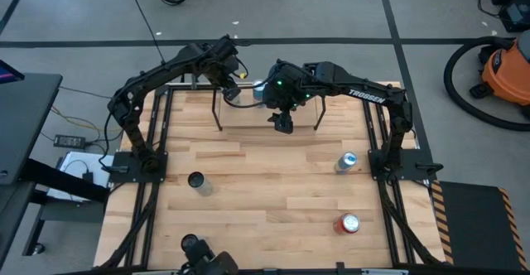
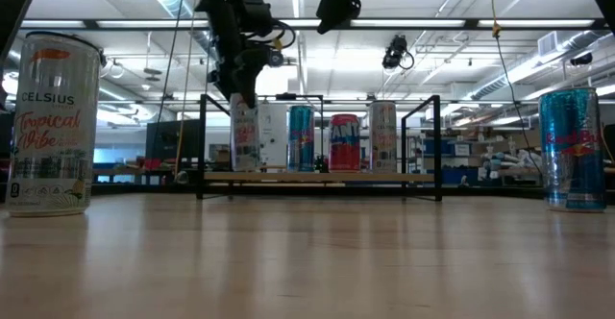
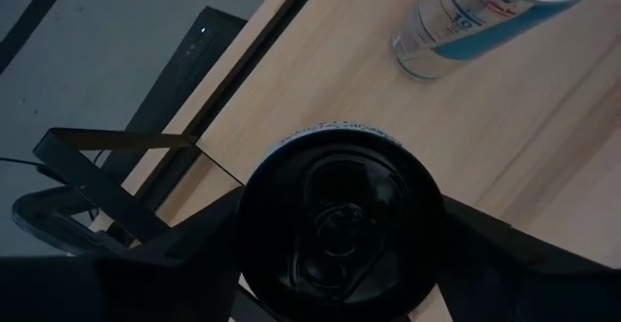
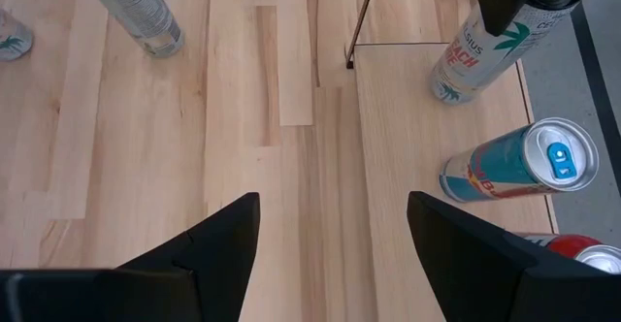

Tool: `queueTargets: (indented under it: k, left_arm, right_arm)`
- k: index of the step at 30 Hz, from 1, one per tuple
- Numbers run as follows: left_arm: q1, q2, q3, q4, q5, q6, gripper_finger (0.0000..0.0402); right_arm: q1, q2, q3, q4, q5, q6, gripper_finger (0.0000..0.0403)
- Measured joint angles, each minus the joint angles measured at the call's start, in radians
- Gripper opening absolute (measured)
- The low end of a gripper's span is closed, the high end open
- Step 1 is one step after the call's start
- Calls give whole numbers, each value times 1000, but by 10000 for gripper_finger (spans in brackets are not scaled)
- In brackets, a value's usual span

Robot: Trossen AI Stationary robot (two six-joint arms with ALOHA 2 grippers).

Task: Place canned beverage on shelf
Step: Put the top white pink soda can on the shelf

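The shelf [image 2: 317,177], a light wood board between black end frames, stands at the table's far edge. Three cans stand on it: blue [image 2: 301,138], red [image 2: 344,142] and pale [image 2: 383,134]. At its left end a white can [image 2: 244,132] with a teal palm print [image 4: 473,58] stands upright on the board, with my left gripper [image 1: 229,74] shut on its top. My right gripper [image 4: 330,235] hangs open above the table just in front of the shelf [image 1: 282,123], holding nothing. My left gripper pinches the white can's upper wall just under the top rim [image 3: 257,206] between its two fingers [image 3: 194,249], one on each side. The fingers come from above, slanting steeply down. The can is upright, its bottom on the shelf board [image 2: 244,172].
On the table's near half stand four loose cans: two dark-topped ones [image 1: 196,180] at the left, a blue one [image 1: 347,161] and a red one [image 1: 348,223] at the right. Bare wood lies between them. An orange vacuum [image 1: 505,68] sits on the floor beyond the right edge.
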Motion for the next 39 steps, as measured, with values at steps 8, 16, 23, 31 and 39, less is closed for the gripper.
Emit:
queueTargets:
  k: [8,16,23,31,39]
  left_arm:
    - [-1,0,0,11,-1,4,298]
    - [-1,-1,0,10,-1,19,299]
    - [2,-1,0,8,1,31,299]
    - [2,-2,0,18,0,54,300]
    - [1,-34,2,23,-1,79,300]
  right_arm:
    - [0,0,0,0,0,6,270]
    - [0,0,0,0,0,7,270]
    - [0,0,0,0,0,7,270]
    - [0,0,0,0,0,7,270]
    - [0,0,0,0,0,6,270]
